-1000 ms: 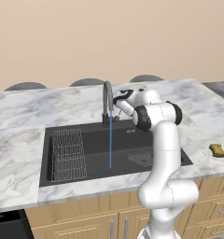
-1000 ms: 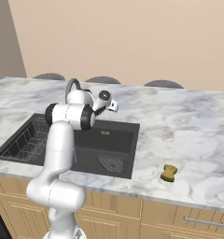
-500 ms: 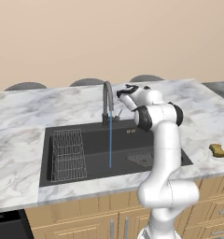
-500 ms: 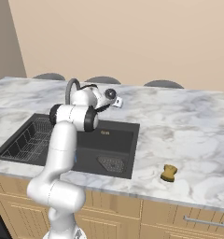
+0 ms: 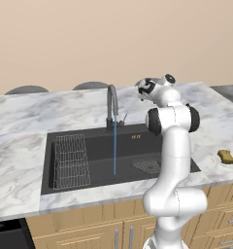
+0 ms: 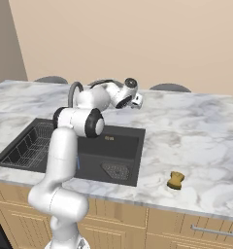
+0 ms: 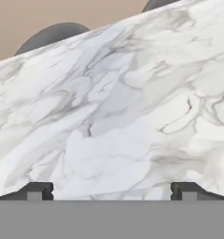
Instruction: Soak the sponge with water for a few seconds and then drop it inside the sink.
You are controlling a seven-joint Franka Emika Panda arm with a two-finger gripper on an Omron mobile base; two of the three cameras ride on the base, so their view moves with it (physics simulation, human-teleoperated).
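Marble counter (image 5: 21, 146) is lying under your tool (image 6: 136, 101), which is hanging above the surface behind the sink (image 5: 96, 141), at the back right corner of the basin. Your arm is rising from the front of the cabinets, standing upright to its dark elbow joint, then bending back and reaching away from you over the basin's right end. The tool is standing released, its two dark fingertips (image 7: 37, 190) spread wide apart with nothing between them, and bare veined marble is showing past them in the hand view.

Water (image 5: 115, 146) is running in a thin blue stream from the dark curved faucet (image 5: 111, 104) down to the black basin floor, just right of the wire rack (image 5: 70, 160) and left of the grey mesh drain (image 6: 116, 170). You are getting that stream plainly in the left base view; in the right base view your own arm is covering most of it.

Your sponge (image 6: 175, 180) is sitting on the counter to the right of the sink, near the front edge, well apart from the tool and from the water. The hand view is also catching two dark rounded chair backs (image 7: 53, 35) beyond the counter's far edge.
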